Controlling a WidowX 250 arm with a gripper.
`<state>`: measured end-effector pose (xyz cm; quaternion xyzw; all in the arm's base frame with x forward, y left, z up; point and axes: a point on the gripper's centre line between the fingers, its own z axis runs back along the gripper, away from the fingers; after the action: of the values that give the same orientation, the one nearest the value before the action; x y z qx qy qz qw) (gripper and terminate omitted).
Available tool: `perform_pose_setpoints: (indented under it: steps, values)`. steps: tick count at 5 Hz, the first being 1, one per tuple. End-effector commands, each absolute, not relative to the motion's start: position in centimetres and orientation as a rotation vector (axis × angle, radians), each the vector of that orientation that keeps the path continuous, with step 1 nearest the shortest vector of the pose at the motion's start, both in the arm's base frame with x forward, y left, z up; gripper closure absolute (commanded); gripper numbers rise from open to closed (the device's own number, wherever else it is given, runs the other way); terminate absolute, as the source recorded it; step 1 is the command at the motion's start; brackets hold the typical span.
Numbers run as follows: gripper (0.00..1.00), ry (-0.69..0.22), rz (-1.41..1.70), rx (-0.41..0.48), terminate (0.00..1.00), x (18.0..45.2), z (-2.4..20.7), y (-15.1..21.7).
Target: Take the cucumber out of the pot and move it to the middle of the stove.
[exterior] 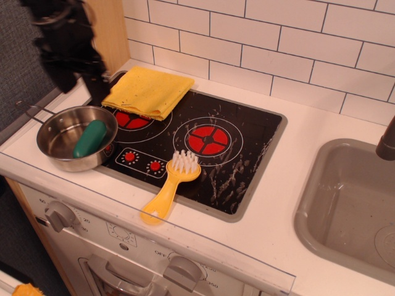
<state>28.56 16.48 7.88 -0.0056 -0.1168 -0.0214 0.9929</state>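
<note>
- Cucumber (90, 138) is what matters here, but start with the biggest thing: the stove (247, 157), its black glass set into the white counter with a grey rim all round. Its middle, between the two red burners, looks bare, so there is room to set something down.
- Next, the yellow cloth (148, 91) lies folded over the back-left burner, close to that middle spot.
- Then the gripper (77, 74), a dark blur hanging above and behind the pot; I cannot tell how its jaws stand.
- The pot (58, 132) sits at the stove's front-left corner, partly over the rim, handle pointing left. Nothing stands over its open top.
- The yellow brush (170, 185) lies across the stove's front edge, well right of the pot.
- Smallest, the cucumber leans inside the pot against the right wall, one end raised near the rim, which I judge easy to pinch.
</note>
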Motion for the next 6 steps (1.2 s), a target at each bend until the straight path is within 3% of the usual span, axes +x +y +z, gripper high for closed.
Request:
perform_pose_setpoints:
  steps: [1,2,4,5,6]
  values:
    - [0.0,-0.215,-0.053,0.025,0.0,26.7,7.1,17.3]
    - [0.0,-0.122,-0.076,0.033,0.0,26.6,3.7,16.4]
    - [0.0,-0.046,-0.076,0.036,0.0,26.3,0.7,15.6]
    - [1.0,-0.074,-0.083,0.049,0.0,26.4,1.7,15.2]
    - [1.0,-0.145,-0.079,0.049,0.0,26.7,5.0,15.0]
